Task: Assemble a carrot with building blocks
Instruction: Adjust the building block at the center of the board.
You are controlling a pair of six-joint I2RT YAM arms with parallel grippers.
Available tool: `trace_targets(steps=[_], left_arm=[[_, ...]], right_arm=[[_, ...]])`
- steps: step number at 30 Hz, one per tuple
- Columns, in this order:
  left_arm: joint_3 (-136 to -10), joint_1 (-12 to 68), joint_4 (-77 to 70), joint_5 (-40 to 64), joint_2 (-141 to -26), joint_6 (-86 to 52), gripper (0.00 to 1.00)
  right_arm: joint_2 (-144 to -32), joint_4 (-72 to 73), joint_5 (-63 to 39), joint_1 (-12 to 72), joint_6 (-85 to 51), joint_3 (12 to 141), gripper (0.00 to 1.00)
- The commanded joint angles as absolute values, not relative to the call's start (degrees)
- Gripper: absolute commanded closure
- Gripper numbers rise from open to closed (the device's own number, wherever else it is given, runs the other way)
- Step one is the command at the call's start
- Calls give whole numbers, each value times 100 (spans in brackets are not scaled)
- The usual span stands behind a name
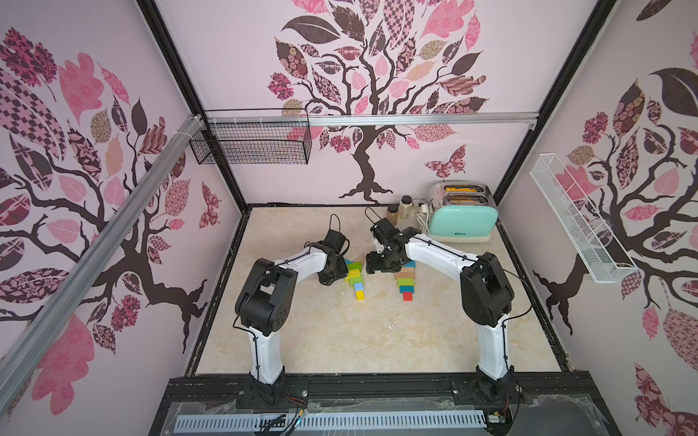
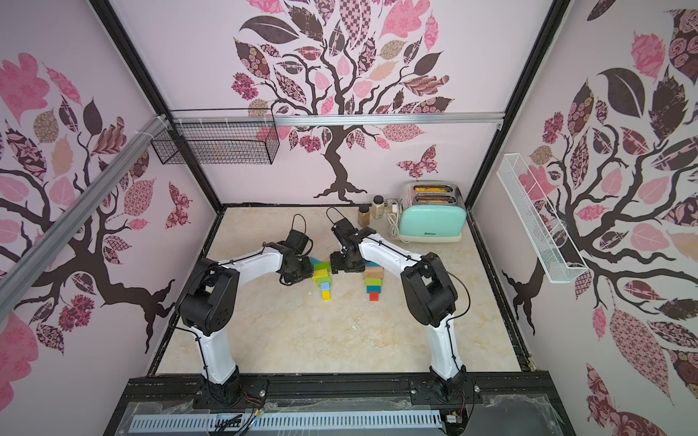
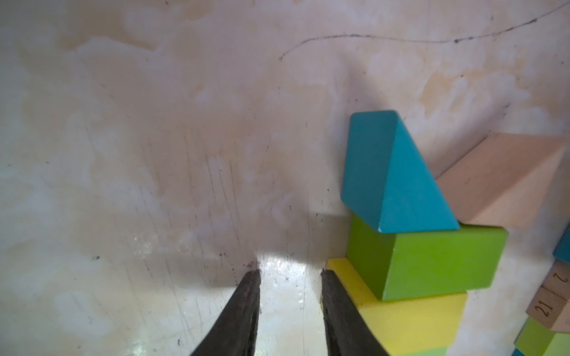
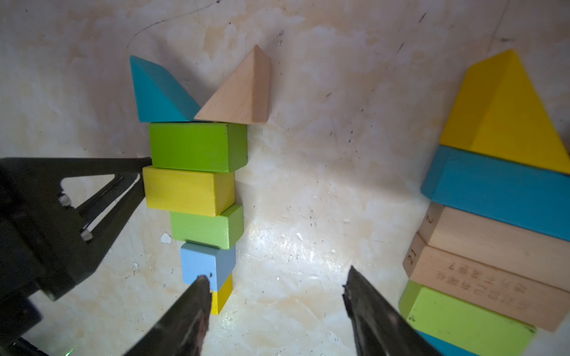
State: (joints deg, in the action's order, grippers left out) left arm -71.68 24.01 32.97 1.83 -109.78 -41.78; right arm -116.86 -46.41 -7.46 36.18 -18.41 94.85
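We see left claw narrow, empty, lower centre beside yellow block, prob. to align it; right claw wide, empty.

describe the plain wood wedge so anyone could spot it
On the table, find the block column beside the left gripper. Two wedges cap its far end; the plain wood wedge is the unpainted one, beside the teal wedge.
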Motion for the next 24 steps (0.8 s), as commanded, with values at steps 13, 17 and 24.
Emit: trace_targets(steps=[13,17,24], left_arm=[[-7319,2448,3210,317,-11206,-4085,61],[-7364,2452,3228,341,-11249,-4083,61],[-7308,2446,3260,297,-11206,-4119,61]], right_arm=[[-11908,-4641,-791,3612,-1851,9761,28],[-11942,-4649,-817,3612,-1846,9776,28],[-11972,-4657,-835,3605,-1846,9798,28]])
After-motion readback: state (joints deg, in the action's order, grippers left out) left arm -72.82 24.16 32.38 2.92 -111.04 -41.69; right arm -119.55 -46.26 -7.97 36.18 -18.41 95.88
